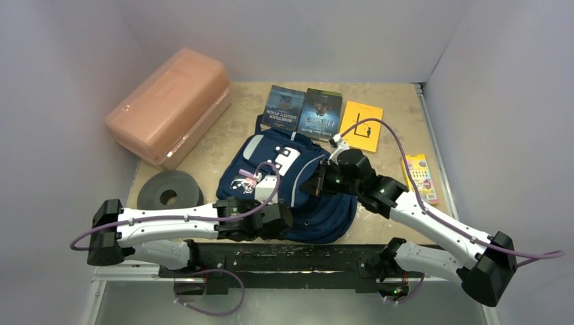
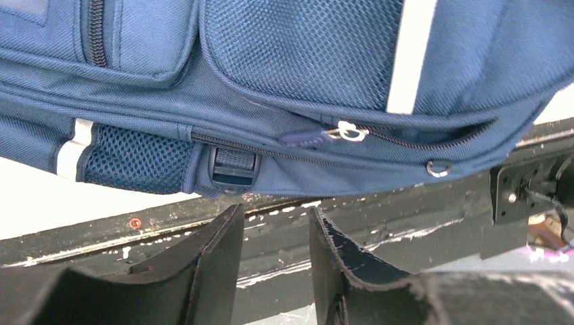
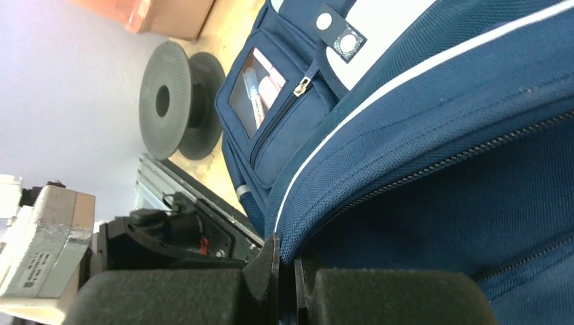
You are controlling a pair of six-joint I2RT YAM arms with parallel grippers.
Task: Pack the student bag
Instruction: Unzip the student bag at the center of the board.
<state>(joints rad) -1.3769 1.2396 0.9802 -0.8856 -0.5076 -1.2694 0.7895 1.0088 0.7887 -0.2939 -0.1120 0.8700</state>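
Note:
The navy student bag (image 1: 291,183) lies flat in the middle of the table, white dotted patch up. My left gripper (image 1: 284,221) is at the bag's near edge, open and empty. In the left wrist view its fingers (image 2: 223,250) stand apart just below the bag's side (image 2: 284,74), under a black buckle (image 2: 233,168) and left of a silver zip pull (image 2: 345,131). My right gripper (image 1: 314,184) is over the bag's right side. In the right wrist view it (image 3: 285,261) is shut on the edge of the bag's fabric flap (image 3: 406,128) beside an open zip line.
A salmon-pink plastic box (image 1: 169,105) stands at the back left and a black spool (image 1: 169,191) in front of it. Two dark books (image 1: 284,107) (image 1: 321,113) and a yellow book (image 1: 361,126) lie behind the bag. A colourful flat pack (image 1: 421,177) lies right. A black rail (image 1: 284,261) runs along the near edge.

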